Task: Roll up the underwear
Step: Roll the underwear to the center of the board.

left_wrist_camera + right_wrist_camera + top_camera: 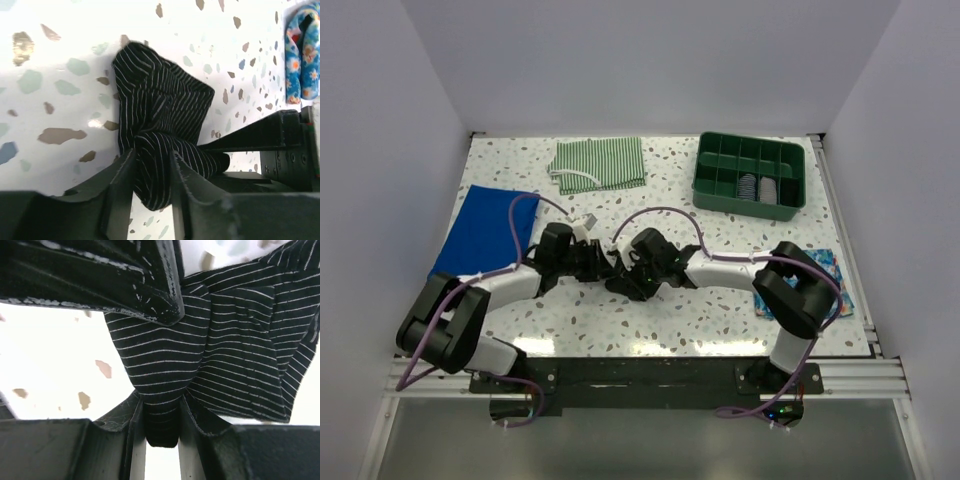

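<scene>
Left wrist, grip: the left pincer (150,162) is opening around a bunched fold of the underwear (160,115), which is black with thin pale stripes.
Left wrist, garment: the rest of it lies crumpled on the speckled worktop (65,50), with a blue floral cloth (302,55) well apart from it.
Right wrist, grip: the right pincer (161,420) pinches another fold of the same fabric, with the other arm's finger just above.
Right wrist, progress: the fabric is gathered and creased, with no tidy cylinder showing. The rolling looks under way, not done.
Top view, arms: both meet mid-worktop, and the garment is mostly hidden among them.
Top view, surroundings: a green striped cloth (600,163) and a green tray (750,175) lie at the far edge, and a blue cloth (485,228) lies to the left. Plain white walls (650,60) enclose the space.
</scene>
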Controlling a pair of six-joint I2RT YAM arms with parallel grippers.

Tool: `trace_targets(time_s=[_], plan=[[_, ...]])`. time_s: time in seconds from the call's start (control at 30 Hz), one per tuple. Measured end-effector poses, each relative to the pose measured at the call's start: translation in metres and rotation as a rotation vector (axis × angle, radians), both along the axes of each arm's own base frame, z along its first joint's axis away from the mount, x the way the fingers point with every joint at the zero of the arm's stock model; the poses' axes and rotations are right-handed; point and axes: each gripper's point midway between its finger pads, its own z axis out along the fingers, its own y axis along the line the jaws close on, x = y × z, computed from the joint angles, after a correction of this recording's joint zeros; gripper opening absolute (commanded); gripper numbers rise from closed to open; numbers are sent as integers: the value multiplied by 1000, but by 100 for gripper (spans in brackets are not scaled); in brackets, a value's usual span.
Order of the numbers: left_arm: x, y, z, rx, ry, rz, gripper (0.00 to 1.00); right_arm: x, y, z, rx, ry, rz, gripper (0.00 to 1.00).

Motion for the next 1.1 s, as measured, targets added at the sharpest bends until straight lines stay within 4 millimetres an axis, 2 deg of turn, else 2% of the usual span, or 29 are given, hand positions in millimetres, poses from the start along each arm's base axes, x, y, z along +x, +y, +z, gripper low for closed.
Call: trace_targets(time_s=[0.23, 0.33, 0.57, 0.87, 1.1], plan=[[11, 21, 11, 34, -33, 95, 50, -20, 15, 2, 139, 209, 47, 0], [16, 27, 23, 33, -69, 125, 50, -33, 21, 2, 162, 294, 71, 0], [17, 33, 49, 6, -146, 153, 51, -43, 29, 3, 157, 415, 75, 0], [-20, 46, 37, -21, -125, 192, 62, -43, 31, 3, 126, 521, 8, 1], [-34, 48, 25, -38, -90, 200, 64, -40, 30, 1, 139, 641, -64, 1]])
